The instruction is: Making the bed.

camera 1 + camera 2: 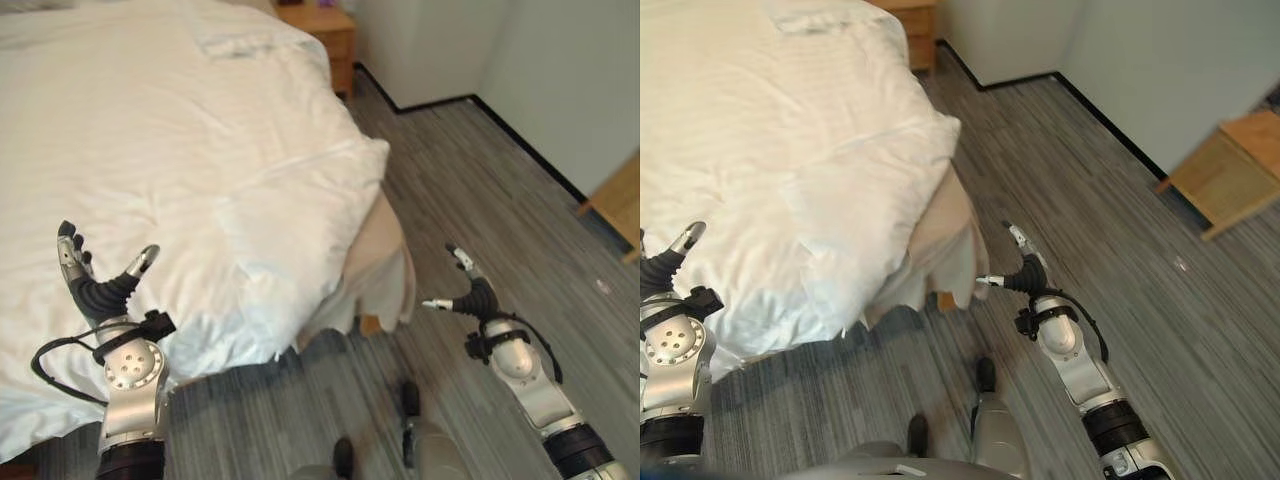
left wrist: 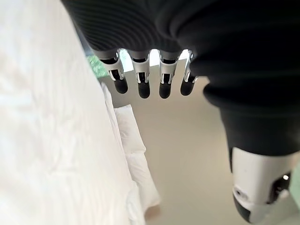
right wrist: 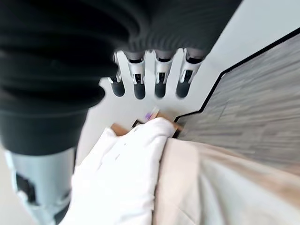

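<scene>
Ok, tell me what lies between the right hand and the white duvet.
In the left eye view, bare grey floor separates the right hand from the beige bed skirt under the white duvet.

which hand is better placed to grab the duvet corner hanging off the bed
Probably the right. The left hand is open over the duvet farther from that corner. The right hand, also open, hangs over the floor, beside the bed's corner.

Silver-grey forearms, round wrist joints dotted with small screws, black bands lower down. The left hand (image 1: 100, 293) and right hand (image 1: 475, 293) wear dark ribbed covers; silver fingers (image 2: 143, 83) end in dark rounded tips.
</scene>
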Available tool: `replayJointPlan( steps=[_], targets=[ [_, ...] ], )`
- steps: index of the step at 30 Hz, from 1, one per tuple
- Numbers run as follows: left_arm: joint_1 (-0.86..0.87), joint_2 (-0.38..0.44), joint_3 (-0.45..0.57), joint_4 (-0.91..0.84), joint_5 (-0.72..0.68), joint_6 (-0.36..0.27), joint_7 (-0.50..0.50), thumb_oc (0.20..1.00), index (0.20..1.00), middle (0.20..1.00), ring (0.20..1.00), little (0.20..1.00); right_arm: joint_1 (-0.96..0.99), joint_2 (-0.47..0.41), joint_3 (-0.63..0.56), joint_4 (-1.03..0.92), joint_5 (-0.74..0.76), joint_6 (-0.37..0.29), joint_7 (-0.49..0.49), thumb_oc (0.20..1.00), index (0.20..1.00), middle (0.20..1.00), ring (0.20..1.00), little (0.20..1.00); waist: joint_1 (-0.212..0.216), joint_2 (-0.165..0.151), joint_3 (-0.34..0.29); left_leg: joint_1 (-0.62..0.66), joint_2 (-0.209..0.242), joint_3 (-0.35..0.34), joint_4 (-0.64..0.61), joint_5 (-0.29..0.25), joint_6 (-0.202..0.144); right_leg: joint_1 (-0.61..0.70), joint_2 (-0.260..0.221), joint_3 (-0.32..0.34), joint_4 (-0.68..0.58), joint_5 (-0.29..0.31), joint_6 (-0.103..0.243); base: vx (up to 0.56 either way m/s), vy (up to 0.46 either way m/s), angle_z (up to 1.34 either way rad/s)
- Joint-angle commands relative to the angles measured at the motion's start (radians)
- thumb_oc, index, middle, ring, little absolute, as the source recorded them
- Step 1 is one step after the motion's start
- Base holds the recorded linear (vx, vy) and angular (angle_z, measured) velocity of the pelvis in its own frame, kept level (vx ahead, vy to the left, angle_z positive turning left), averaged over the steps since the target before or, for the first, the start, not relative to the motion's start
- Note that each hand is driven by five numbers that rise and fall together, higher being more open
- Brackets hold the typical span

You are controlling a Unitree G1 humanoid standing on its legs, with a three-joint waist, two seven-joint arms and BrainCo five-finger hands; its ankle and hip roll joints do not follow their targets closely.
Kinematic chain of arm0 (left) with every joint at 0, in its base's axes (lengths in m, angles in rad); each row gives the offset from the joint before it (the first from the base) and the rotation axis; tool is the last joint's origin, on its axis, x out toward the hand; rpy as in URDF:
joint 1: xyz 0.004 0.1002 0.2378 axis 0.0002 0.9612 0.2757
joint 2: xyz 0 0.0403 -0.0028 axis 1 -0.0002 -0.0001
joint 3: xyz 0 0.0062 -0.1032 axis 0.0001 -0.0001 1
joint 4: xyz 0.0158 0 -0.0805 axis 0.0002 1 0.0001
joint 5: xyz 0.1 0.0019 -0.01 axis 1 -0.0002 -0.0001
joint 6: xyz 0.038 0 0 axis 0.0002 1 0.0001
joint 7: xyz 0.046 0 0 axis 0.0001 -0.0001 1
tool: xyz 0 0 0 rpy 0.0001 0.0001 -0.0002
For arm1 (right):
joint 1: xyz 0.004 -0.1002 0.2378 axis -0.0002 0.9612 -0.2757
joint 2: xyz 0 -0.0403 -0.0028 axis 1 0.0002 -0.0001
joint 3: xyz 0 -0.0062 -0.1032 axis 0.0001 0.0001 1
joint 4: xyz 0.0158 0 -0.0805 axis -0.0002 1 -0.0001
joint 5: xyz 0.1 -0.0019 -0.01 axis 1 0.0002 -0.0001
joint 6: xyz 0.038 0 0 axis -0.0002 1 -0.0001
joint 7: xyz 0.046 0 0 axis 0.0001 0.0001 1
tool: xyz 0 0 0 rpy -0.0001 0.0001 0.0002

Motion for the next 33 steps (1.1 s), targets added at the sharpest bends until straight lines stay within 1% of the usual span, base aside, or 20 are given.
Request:
replayJointPlan(
  steps=[1, 2, 3, 4, 5, 8, 9, 10, 11, 12, 13, 16, 17, 18, 20, 21, 23, 24, 29, 33],
  targets=[
    [-0.003, 0.042, -0.014, -0.073, 0.077, -0.007, 0.017, 1.0, 1.0, 1.0, 1.0, 1.0, -0.118, 0.007, 0.008, -0.001, -0.008, -0.032, -0.01, 1.0, 1.0, 1.0, 1.0, 1.0, 0.004, -0.009, -0.01, -0.073, 0.071, 0.075, -0.029, 0.018, -0.028, 0.093, -0.03, -0.032, 0.003, 0.015, 0.019, 0.23, -0.165, 0.68],
    [-0.01, 0.041, -0.014, -0.056, 0.081, 0.007, 0.018, 1.0, 1.0, 1.0, 1.0, 1.0, -0.122, 0.005, 0.012, 0.009, -0.008, -0.027, -0.007, 1.0, 1.0, 1.0, 1.0, 1.0, 0.003, -0.006, -0.018, -0.073, 0.073, 0.072, -0.029, 0.015, -0.033, 0.103, -0.034, -0.045, -0.009, 0.014, 0.019, 0.3, -0.19, 0.59],
    [-0.041, 0.061, -0.028, -0.028, 0.103, 0.025, 0.022, 1.0, 1.0, 1.0, 1.0, 1.0, -0.121, -0.003, 0.028, 0.027, -0.01, -0.023, -0.003, 1.0, 1.0, 1.0, 1.0, 1.0, -0.013, 0.003, -0.032, -0.071, 0.086, 0.074, -0.029, 0.01, -0.048, 0.117, -0.037, -0.074, -0.013, 0.011, 0.015, 0.23, -0.136, 0.46],
    [-0.044, 0.062, -0.03, -0.025, 0.104, 0.025, 0.023, 1.0, 1.0, 1.0, 1.0, 1.0, -0.121, -0.003, 0.028, 0.028, -0.01, -0.023, -0.004, 1.0, 1.0, 1.0, 1.0, 1.0, -0.015, 0.004, -0.032, -0.072, 0.087, 0.071, -0.029, 0.01, -0.049, 0.118, -0.037, -0.077, -0.013, 0.01, 0.014, 0.3, -0.153, 0.53],
    [-0.069, 0.103, -0.038, 0.003, 0.137, 0.05, 0.018, 1.0, 1.0, 1.0, 1.0, 1.0, -0.099, -0.009, 0.033, 0.022, 0.001, -0.022, 0.011, 1.0, 1.0, 1.0, 1.0, 1.0, -0.035, 0.016, -0.041, -0.064, 0.103, 0.079, -0.029, 0.006, -0.063, 0.132, -0.035, -0.105, -0.015, 0.001, 0.009, 0.21, -0.082, 0.5],
    [-0.088, 0.137, -0.048, 0.019, 0.179, 0.066, 0.015, 1.0, 1.0, 1.0, 1.0, 1.0, -0.043, -0.021, 0.028, 0.002, 0.008, -0.023, 0.03, 1.0, 1.0, 1.0, 1.0, 1.0, -0.054, 0.028, -0.041, -0.052, 0.108, 0.089, -0.029, 0.008, -0.072, 0.152, -0.035, -0.134, -0.017, -0.012, 0.002, 0.14, -0.042, 0.36],
    [-0.143, 0.167, -0.084, 0.033, 0.225, 0.09, 0.016, 1.0, 1.0, 1.0, 1.0, 1.0, -0.008, -0.038, 0.026, -0.008, 0.009, -0.026, 0.04, 1.0, 1.0, 1.0, 1.0, 1.0, -0.083, 0.028, -0.016, -0.101, 0.111, 0.201, 0.028, 0.039, -0.08, 0.175, -0.071, -0.188, -0.018, -0.02, -0.001, 0.09, -0.001, 0.19],
    [-0.145, 0.18, -0.084, 0.046, 0.24, 0.103, 0.007, 1.0, 1.0, 1.0, 1.0, 1.0, 0.01, -0.036, 0.025, -0.012, 0.012, -0.029, 0.045, 1.0, 1.0, 1.0, 1.0, 1.0, -0.094, 0.032, -0.015, -0.114, 0.116, 0.25, 0.033, 0.031, -0.077, 0.177, -0.077, -0.2, -0.018, -0.021, 0.003, 0.04, 0.016, 0.43],
    [-0.144, 0.181, -0.084, 0.046, 0.24, 0.104, 0.007, 1.0, 1.0, 1.0, 1.0, 1.0, 0.011, -0.036, 0.025, -0.014, 0.012, -0.029, 0.045, 1.0, 1.0, 1.0, 1.0, 1.0, -0.093, 0.032, -0.016, -0.114, 0.116, 0.253, 0.033, 0.03, -0.076, 0.175, -0.077, -0.198, -0.018, -0.021, 0.003, 0.14, 0.051, 0.73],
    [-0.142, 0.238, -0.074, 0.124, 0.3, 0.143, -0.009, 1.0, 1.0, 1.0, 1.0, 1.0, 0.05, -0.043, 0.029, -0.037, 0.01, -0.037, 0.069, 1.0, 1.0, 1.0, 1.0, 1.0, -0.122, 0.058, -0.029, -0.083, 0.124, 0.294, -0.026, 0.032, -0.075, 0.17, -0.061, -0.19, -0.018, -0.027, 0.009, 0.12, 0.041, 0.61],
    [-0.143, 0.239, -0.075, 0.128, 0.3, 0.142, -0.009, 1.0, 1.0, 1.0, 1.0, 1.0, 0.053, -0.043, 0.029, -0.04, 0.01, -0.036, 0.07, 1.0, 1.0, 1.0, 1.0, 1.0, -0.121, 0.058, -0.03, -0.082, 0.125, 0.295, -0.027, 0.031, -0.076, 0.17, -0.06, -0.189, -0.018, -0.027, 0.009, 0.16, 0.034, 0.24],
    [-0.229, 0.309, -0.135, 0.258, 0.339, 0.172, -0.016, 1.0, 1.0, 1.0, 1.0, 1.0, 0.094, -0.049, 0.036, -0.061, 0.03, -0.051, 0.091, 1.0, 1.0, 1.0, 1.0, 1.0, -0.173, 0.071, -0.027, -0.094, 0.148, 0.332, -0.029, 0.05, -0.093, 0.148, -0.057, -0.177, -0.018, -0.015, 0.013, 0.05, -0.022, -0.37],
    [-0.277, 0.343, -0.165, 0.317, 0.355, 0.179, -0.023, 1.0, 1.0, 1.0, 1.0, 1.0, 0.119, -0.055, 0.031, -0.083, 0.046, -0.062, 0.098, 1.0, 1.0, 1.0, 1.0, 1.0, -0.202, 0.077, -0.018, -0.118, 0.16, 0.343, -0.029, 0.062, -0.107, 0.117, -0.057, -0.17, -0.018, -0.01, 0.014, 0.0, -0.015, -0.56],
    [-0.281, 0.344, -0.169, 0.32, 0.355, 0.178, -0.023, 1.0, 1.0, 1.0, 1.0, 1.0, 0.121, -0.054, 0.029, -0.084, 0.046, -0.061, 0.098, 1.0, 1.0, 1.0, 1.0, 1.0, -0.201, 0.077, -0.021, -0.121, 0.16, 0.342, -0.029, 0.063, -0.107, 0.114, -0.056, -0.17, -0.018, -0.009, 0.014, 0.0, -0.018, -0.24],
    [-0.324, 0.391, -0.208, 0.435, 0.38, 0.195, -0.019, 1.0, 1.0, 1.0, 1.0, 1.0, 0.146, -0.073, 0.029, -0.101, 0.07, -0.083, 0.106, 1.0, 1.0, 1.0, 1.0, 1.0, -0.24, 0.095, -0.002, -0.139, 0.173, 0.367, -0.029, 0.071, -0.117, 0.079, -0.046, -0.153, -0.018, -0.006, 0.015, 0.02, -0.016, -0.18],
    [-0.33, 0.391, -0.213, 0.44, 0.379, 0.192, -0.017, 1.0, 1.0, 1.0, 1.0, 1.0, 0.147, -0.073, 0.028, -0.102, 0.071, -0.083, 0.106, 1.0, 1.0, 1.0, 1.0, 1.0, -0.238, 0.095, -0.003, -0.14, 0.174, 0.368, -0.029, 0.071, -0.117, 0.077, -0.046, -0.152, -0.018, -0.005, 0.015, 0.04, -0.006, -0.4],
    [-0.393, 0.445, -0.263, 0.571, 0.396, 0.199, -0.013, 1.0, 1.0, 1.0, 1.0, 1.0, 0.164, -0.095, 0.041, -0.118, 0.093, -0.103, 0.125, 1.0, 1.0, 1.0, 1.0, 1.0, -0.271, 0.112, 0.018, -0.159, 0.181, 0.395, -0.029, 0.076, -0.124, 0.042, -0.037, -0.128, -0.018, 0.002, 0.018, 0.02, 0.006, -0.45],
    [-0.397, 0.445, -0.267, 0.574, 0.395, 0.198, -0.012, 1.0, 1.0, 1.0, 1.0, 1.0, 0.164, -0.095, 0.04, -0.119, 0.094, -0.103, 0.125, 1.0, 1.0, 1.0, 1.0, 1.0, -0.269, 0.112, 0.018, -0.16, 0.181, 0.395, -0.029, 0.076, -0.124, 0.042, -0.037, -0.128, -0.018, 0.002, 0.018, 0.01, -0.005, -0.45],
    [-0.533, 0.522, -0.381, 0.794, 0.399, 0.2, -0.024, 1.0, 1.0, 1.0, 1.0, 1.0, 0.153, -0.138, 0.082, -0.135, 0.117, -0.14, 0.138, 1.0, 1.0, 1.0, 1.0, 1.0, -0.312, 0.137, 0.047, -0.205, 0.192, 0.432, -0.029, 0.092, -0.135, -0.025, -0.019, -0.092, -0.018, 0.02, 0.021, 0.02, -0.011, -0.36],
    [-0.595, 0.561, -0.434, 0.897, 0.39, 0.199, -0.041, 1.0, 1.0, 1.0, 1.0, 1.0, 0.126, -0.154, 0.105, -0.147, 0.122, -0.16, 0.136, 1.0, 1.0, 1.0, 1.0, 1.0, -0.331, 0.144, 0.064, -0.242, 0.204, 0.455, -0.029, 0.101, -0.141, -0.073, 0.002, -0.071, -0.018, 0.03, 0.023, 0.01, -0.035, -0.23]
  ],
)
